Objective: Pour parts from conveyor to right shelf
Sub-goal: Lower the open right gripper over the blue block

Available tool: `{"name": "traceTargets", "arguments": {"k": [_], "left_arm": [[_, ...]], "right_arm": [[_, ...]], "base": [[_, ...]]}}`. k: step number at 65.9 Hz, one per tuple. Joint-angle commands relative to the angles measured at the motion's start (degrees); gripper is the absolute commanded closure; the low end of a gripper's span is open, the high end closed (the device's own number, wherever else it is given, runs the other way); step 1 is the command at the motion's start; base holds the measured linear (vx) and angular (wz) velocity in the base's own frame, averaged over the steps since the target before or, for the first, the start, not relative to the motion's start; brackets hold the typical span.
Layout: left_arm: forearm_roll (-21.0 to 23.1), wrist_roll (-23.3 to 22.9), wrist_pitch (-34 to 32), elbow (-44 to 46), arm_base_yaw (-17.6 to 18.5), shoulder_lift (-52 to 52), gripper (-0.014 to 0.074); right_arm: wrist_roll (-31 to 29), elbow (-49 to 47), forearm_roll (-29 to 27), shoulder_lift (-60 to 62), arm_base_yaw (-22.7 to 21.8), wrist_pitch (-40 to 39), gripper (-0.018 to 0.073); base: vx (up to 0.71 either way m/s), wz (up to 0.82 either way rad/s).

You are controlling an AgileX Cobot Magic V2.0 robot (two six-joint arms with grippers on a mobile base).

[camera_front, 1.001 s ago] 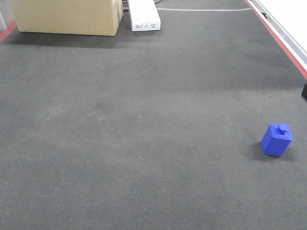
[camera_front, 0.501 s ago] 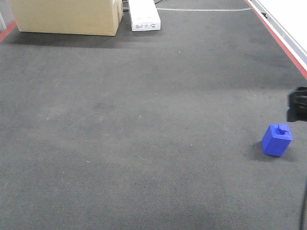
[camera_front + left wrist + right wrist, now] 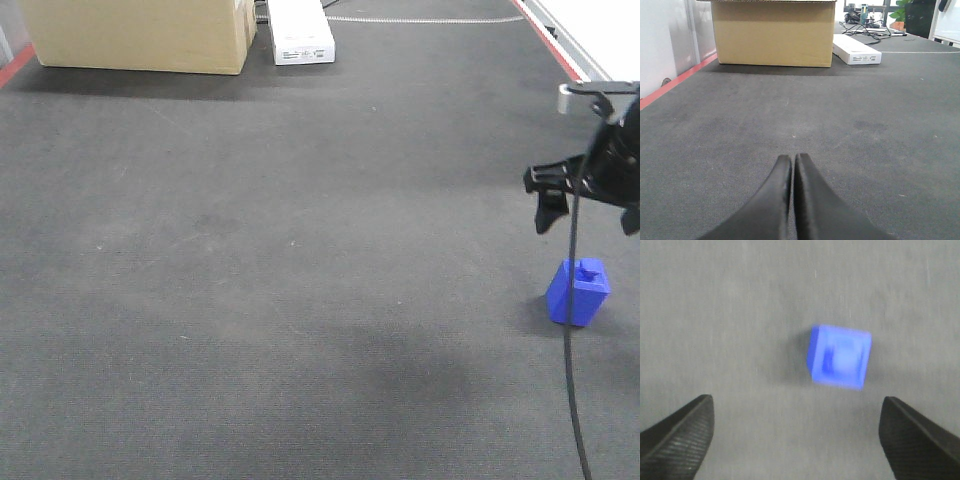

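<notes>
One of the parts, a small bright-blue block (image 3: 578,292) with a square knob on top, stands on the dark grey conveyor (image 3: 250,250) near its right side. My right gripper (image 3: 588,218) hangs open just above and behind it, touching nothing. From the right wrist the block (image 3: 840,356) lies ahead of the wide-open right gripper (image 3: 796,399), a little right of centre and blurred. My left gripper (image 3: 792,156) is shut and empty, low over bare belt (image 3: 865,150). The right shelf is out of view.
A cardboard box (image 3: 140,35) and a flat white box (image 3: 300,35) sit at the belt's far end. A red strip (image 3: 560,50) lines the right edge. A black cable (image 3: 570,390) hangs down from the right arm past the block.
My right gripper has come in from the right edge of the front view and now hangs open above the blue block. The block has not moved.
</notes>
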State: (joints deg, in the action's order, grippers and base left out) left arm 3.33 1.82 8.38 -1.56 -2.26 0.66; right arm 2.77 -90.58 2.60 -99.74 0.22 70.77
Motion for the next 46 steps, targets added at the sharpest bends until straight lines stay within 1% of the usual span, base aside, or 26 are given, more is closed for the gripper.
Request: {"name": "traceTargets", "arguments": {"k": [1, 6, 12, 19, 22, 32, 40, 46], "left_arm": [[0.51, -0.46, -4.39, 1.16, 0.37, 0.13, 0.0603], [0.51, -0.46, -4.39, 1.16, 0.37, 0.13, 0.0603], [0.51, -0.46, -4.39, 1.16, 0.37, 0.13, 0.0603], [0.51, -0.46, -4.39, 1.16, 0.37, 0.13, 0.0603], [0.51, -0.46, -4.39, 1.16, 0.37, 0.13, 0.0603], [0.51, -0.46, -4.39, 1.16, 0.37, 0.13, 0.0603], [0.51, -0.46, -4.39, 1.16, 0.37, 0.13, 0.0603], [0.51, -0.46, -4.39, 1.16, 0.37, 0.13, 0.0603]], "right_arm": [[-0.72, -3.61, 0.72, 0.44, -0.98, 3.08, -0.0059], [-0.72, -3.71, -0.39, -0.48, -2.66, 3.08, -0.0056], [-1.05, -3.71, -2.60, -1.02, -5.90, 3.08, -0.0051], [-3.55, -3.71, -4.28, -1.09, -8.53, 3.08, -0.0040], [-4.53, -3.71, -3.99, -1.16, -9.05, 3.08, -0.0035], [-4.90, -3.71, -4.07, -1.99, -8.91, 3.08, -0.0033], [-5.28, -3.71, -6.18, -4.07, -8.91, 3.08, -0.0033], [-5.77, -3.71, -6.66, -5.68, -8.91, 3.08, -0.0033]], "base": [[0.00, 0.00], [0.00, 0.00], [0.00, 0.00], [0.00, 0.00], [0.00, 0.00], [0.00, 0.00], [0.00, 0.00], [0.00, 0.00]]}}
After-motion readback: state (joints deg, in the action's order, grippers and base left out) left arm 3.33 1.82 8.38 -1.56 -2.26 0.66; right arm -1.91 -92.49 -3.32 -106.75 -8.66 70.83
